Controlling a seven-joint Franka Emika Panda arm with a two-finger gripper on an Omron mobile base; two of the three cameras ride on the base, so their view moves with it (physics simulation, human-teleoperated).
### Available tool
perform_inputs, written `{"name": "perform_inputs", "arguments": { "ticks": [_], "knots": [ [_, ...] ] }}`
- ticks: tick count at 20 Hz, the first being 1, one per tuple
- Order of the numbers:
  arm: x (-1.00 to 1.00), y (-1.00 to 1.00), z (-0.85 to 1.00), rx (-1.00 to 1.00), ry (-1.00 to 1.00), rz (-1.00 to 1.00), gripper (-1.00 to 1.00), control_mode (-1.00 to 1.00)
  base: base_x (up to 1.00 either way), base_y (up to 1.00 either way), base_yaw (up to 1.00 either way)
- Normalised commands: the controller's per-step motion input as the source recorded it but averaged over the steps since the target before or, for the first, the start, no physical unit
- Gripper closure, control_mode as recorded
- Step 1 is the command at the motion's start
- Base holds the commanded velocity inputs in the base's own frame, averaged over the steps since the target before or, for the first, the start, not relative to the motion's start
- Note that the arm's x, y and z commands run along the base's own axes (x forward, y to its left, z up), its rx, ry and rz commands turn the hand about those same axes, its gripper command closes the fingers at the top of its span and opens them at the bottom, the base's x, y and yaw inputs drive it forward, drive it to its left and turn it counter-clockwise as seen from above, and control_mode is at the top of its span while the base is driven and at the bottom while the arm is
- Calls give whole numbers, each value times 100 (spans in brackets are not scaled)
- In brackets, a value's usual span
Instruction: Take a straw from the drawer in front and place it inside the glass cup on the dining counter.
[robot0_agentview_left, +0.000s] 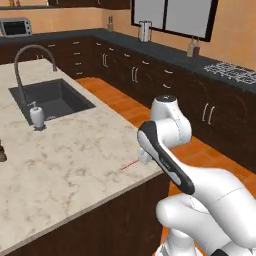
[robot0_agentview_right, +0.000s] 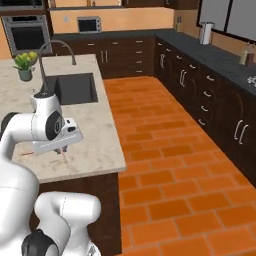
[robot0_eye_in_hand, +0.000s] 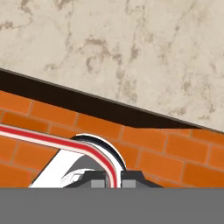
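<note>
We see fingers (robot0_eye_in_hand: 113, 183) clenched on straw (robot0_eye_in_hand: 52, 141), held over marbled surface (robot0_agentview_left: 75, 165) edge; sink (robot0_agentview_left: 52, 100) and soap dispenser (robot0_agentview_left: 36, 116) side by side.

Beige marbled dining counter (robot0_agentview_left: 75, 165), red-and-white striped straw (robot0_eye_in_hand: 52, 141) (pinkish from afar), orange brick floor (robot0_agentview_right: 165, 145)
</note>
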Motion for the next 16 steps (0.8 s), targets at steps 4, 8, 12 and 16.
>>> {"name": "perform_inputs", "arguments": {
  "ticks": [4, 8, 12, 16],
  "knots": [
    [0, 0, 0, 0, 0, 0, 100, 100, -24, 100, 12],
    [0, 0, 0, 0, 0, 0, 100, 100, -27, 100, 11],
    [0, 0, 0, 0, 0, 0, 100, 100, -25, 100, 9],
    [0, 0, 0, 0, 0, 0, 100, 100, -21, 100, 8]
  ]
}}
